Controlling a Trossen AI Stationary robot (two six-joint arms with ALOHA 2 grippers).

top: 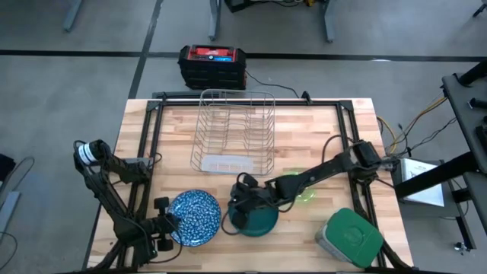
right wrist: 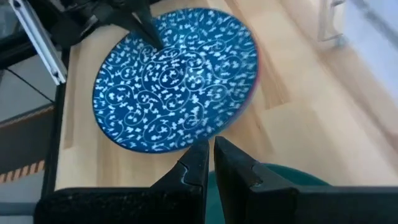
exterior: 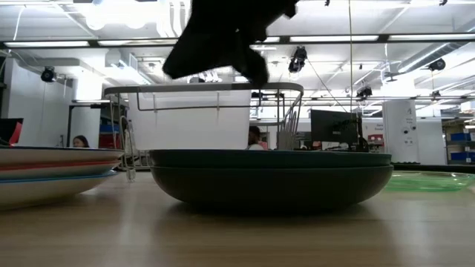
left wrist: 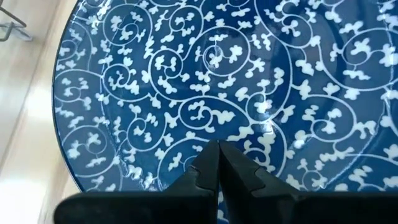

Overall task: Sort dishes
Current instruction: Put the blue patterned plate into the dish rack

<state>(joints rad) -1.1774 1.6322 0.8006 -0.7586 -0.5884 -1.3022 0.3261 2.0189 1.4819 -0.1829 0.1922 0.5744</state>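
In the high view the wooden table (top: pixel 304 137) fills the centre of the frame. The blue-patterned plate (top: pixel 195 218) lies at lower centre-left, and the left gripper (top: pixel 172 223) sits at its left rim. In the left wrist view its fingers (left wrist: pixel 214 167) are pressed together over the plate's surface, holding nothing; whether the tips touch the plate cannot be told. Beneath this plate, at the left edge of the low view, further plates with red and light-blue rims (exterior: pixel 52 172) are stacked, cut off by the frame.

The dark green plate (top: pixel 255 221) lies just right of the blue one, lower centre. The right gripper (top: pixel 239 208) is above its left part, and the arm hides part of the rim. In the right wrist view its fingers (right wrist: pixel 200 163) are nearly closed with only a thin slit between them, empty.

A translucent neon-green dish (top: pixel 303 190) lies right of centre, mostly covered by the right arm; its shape is hard to make out.

The silver wire rack (top: pixel 234 131) stands at upper centre, and the grey container with a green lid (top: pixel 350 237) at lower right.
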